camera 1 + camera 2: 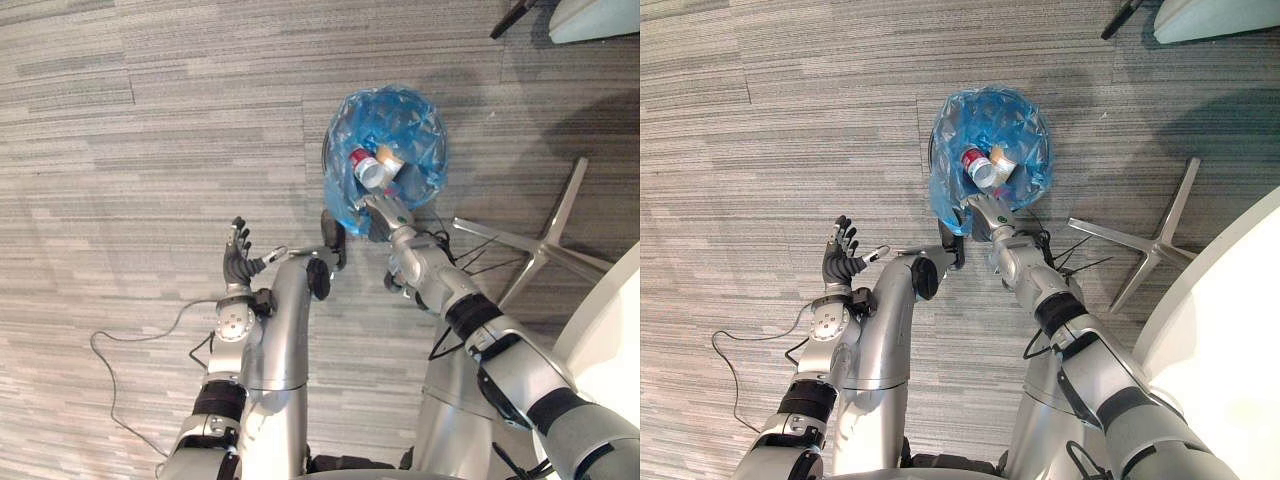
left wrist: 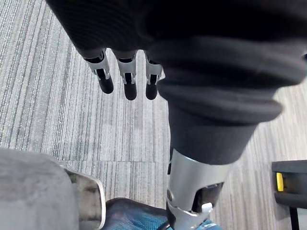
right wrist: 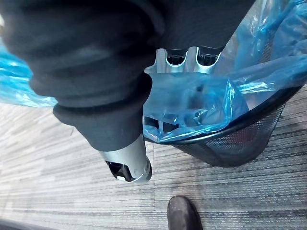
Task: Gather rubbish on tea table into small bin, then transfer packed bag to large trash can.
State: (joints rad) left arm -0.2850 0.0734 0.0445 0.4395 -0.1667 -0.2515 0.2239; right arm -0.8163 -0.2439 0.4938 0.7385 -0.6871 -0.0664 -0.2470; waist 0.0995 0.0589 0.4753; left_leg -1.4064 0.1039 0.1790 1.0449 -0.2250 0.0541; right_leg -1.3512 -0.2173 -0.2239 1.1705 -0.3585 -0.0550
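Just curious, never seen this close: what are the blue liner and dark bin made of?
The blue liner looks like thin glossy plastic film: translucent, crinkled, catching light. The bin seems black mesh, probably metal: a fine see-through grid with a solid rim.

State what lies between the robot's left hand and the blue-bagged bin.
Bare grey carpet. In the left eye view, part of the robot's leg is also between the open left hand and the bin.

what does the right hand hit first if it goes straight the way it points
Most likely the blue bag lining the small bin: the right hand is at its near rim, pointing inward. Then the red can, though depth is unclear.
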